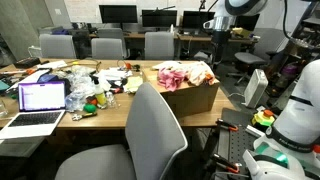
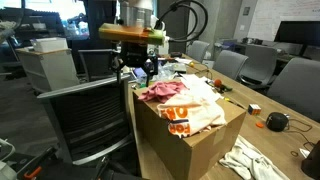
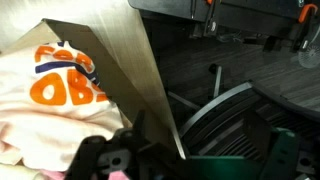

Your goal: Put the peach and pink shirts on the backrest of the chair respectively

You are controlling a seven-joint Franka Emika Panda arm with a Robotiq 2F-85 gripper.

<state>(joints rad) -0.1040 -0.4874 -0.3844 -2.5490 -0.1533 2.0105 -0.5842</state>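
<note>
Beside the cardboard box on the counter, end effector hangs jaws apart, peach shirt and pink shirt on top of the box; I'd move sideways over them, drop straight, pinch only peach cloth, lift clear of flap.

Arm arches over from high up, wrist pointing straight down, and the gripper hangs there, jaws spread wide apart.

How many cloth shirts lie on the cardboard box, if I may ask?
2. The rose pink cloth shirt lies at one end of the brown cardboard box; the pale peach, orange-printed shirt fills the middle. Others may hide underneath.
</note>
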